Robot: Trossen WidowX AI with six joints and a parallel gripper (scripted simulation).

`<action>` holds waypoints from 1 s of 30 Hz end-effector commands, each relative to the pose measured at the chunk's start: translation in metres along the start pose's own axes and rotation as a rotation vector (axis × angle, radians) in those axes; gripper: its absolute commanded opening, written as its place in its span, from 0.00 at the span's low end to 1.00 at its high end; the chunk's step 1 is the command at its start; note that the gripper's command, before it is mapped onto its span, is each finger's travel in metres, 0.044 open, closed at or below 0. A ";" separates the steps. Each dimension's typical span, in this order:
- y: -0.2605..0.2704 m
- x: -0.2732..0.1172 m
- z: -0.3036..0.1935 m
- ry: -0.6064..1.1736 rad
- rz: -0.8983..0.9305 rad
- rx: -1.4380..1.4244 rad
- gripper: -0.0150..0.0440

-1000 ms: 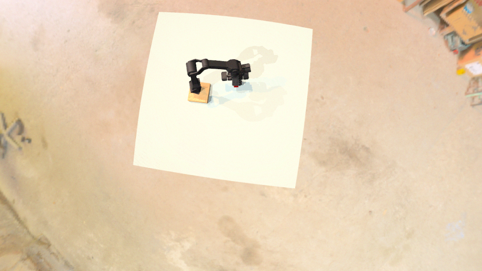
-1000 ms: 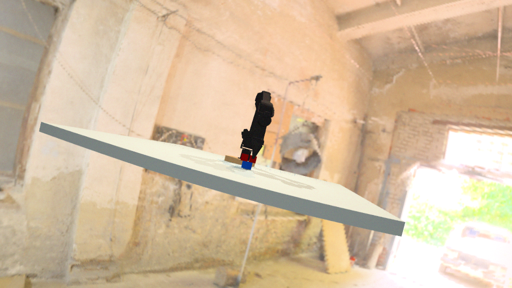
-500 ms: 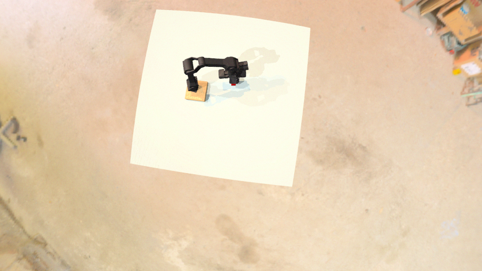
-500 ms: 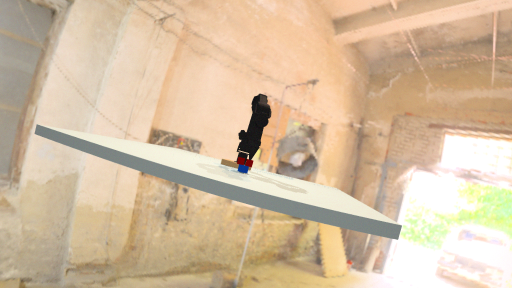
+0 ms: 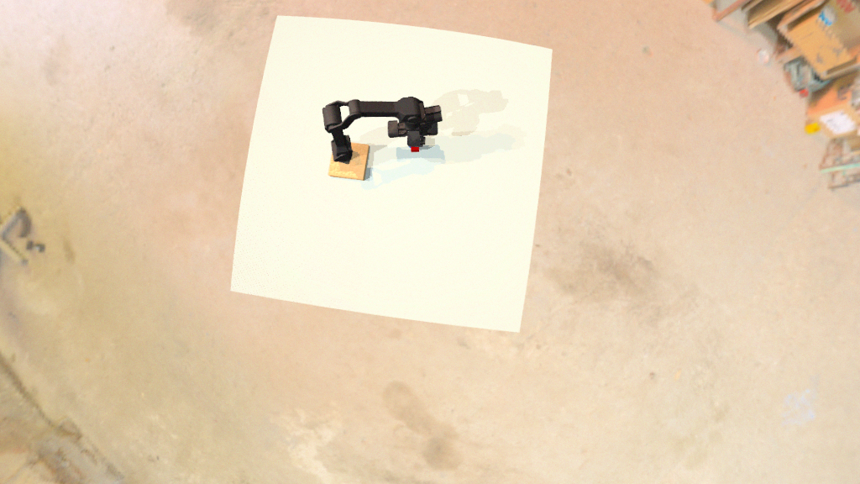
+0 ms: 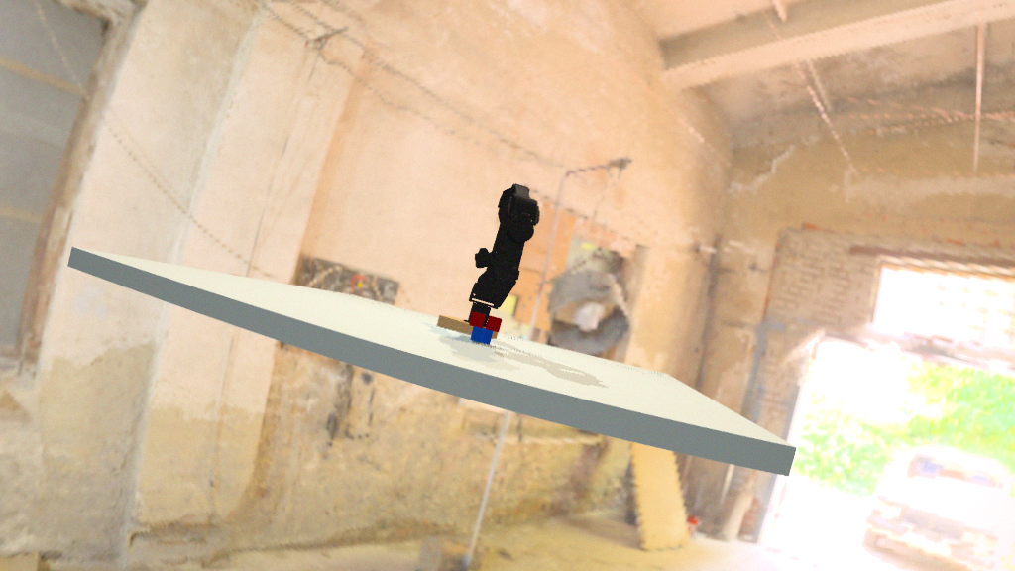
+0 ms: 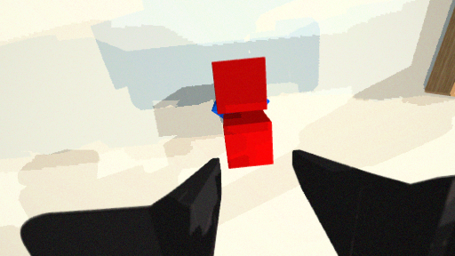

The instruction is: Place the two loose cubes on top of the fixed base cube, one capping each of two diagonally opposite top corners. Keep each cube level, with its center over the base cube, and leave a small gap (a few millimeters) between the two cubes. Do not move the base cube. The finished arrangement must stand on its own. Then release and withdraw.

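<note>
Red cubes (image 7: 243,111) hide most of blue base cube (image 7: 216,108); jaws apart, holding nothing

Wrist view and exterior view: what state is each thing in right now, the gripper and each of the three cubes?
Black parallel-jaw gripper: open, holding nothing, fingers apart from the cubes.
Nearer red cube: resting on the base cube, free of the fingers.
Farther red cube: resting on the base cube, beside the nearer one.
Blue base cube: on the white table, mostly hidden under both red cubes in the wrist view.
</note>
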State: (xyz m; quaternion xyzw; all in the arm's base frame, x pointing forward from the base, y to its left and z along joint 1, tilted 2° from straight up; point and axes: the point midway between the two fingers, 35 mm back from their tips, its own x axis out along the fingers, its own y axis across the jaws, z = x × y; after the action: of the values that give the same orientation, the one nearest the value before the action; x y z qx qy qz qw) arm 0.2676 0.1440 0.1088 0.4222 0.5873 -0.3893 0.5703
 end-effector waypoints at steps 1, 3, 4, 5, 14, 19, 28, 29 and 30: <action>0.001 -0.008 0.000 0.001 0.006 -0.005 0.60; 0.001 -0.012 0.000 0.001 0.006 -0.005 0.60; 0.001 -0.013 0.000 0.001 0.006 -0.005 0.60; 0.001 -0.015 0.000 0.001 0.006 -0.005 0.60; 0.001 -0.026 0.000 0.001 0.006 -0.005 0.60; 0.001 -0.031 0.000 0.000 0.005 0.000 0.82; -0.005 -0.032 -0.037 0.003 0.001 0.001 0.93; -0.008 -0.033 -0.052 0.004 0.001 0.001 0.93; -0.012 -0.033 -0.066 0.006 0.001 0.001 0.93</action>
State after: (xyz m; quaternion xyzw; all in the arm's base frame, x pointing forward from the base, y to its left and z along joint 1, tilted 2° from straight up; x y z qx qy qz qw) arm 0.2524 0.1719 0.1417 0.4288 0.5831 -0.3947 0.5660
